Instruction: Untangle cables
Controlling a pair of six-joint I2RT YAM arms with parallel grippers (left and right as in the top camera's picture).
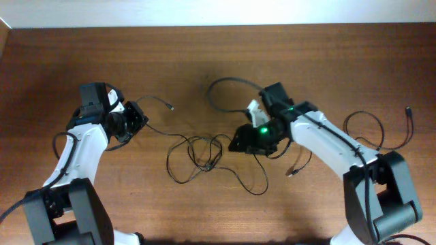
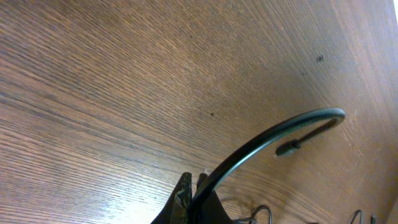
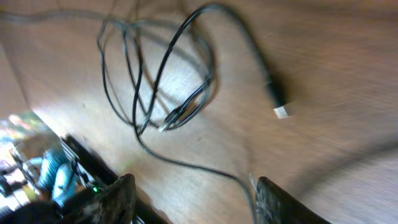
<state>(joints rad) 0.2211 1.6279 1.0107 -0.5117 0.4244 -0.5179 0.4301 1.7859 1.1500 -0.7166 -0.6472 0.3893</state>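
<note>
Overhead: the cables point(image 1: 197, 153) sprawl in loose, knotted loops at the middle of the table point(image 1: 204, 54). One strand runs out at 9 o'clock to the left gripper point(image 1: 139, 117), and its plug end pokes out at 2 o'clock from that gripper. The right gripper point(image 1: 240, 141) sits just beside the loops, at their 3 o'clock. A further loop lies well apart, near the right edge.

Left wrist: the left gripper point(image 2: 191, 190) is at the bottom edge, its jaws pressed together on a strand of the cables point(image 2: 267, 140). The strand arcs up toward 2 o'clock and ends in a plug above the wood.

Right wrist: the right gripper point(image 3: 196, 196) has its fingers point(image 3: 121, 199) apart, clamped on nothing. The cables point(image 3: 161, 81) lie ahead at 11 to 12 o'clock as overlapping loops. A white-tipped plug lies at 1 o'clock. One thin strand trails down into the gap between the fingers; whether it touches either one I cannot tell.
</note>
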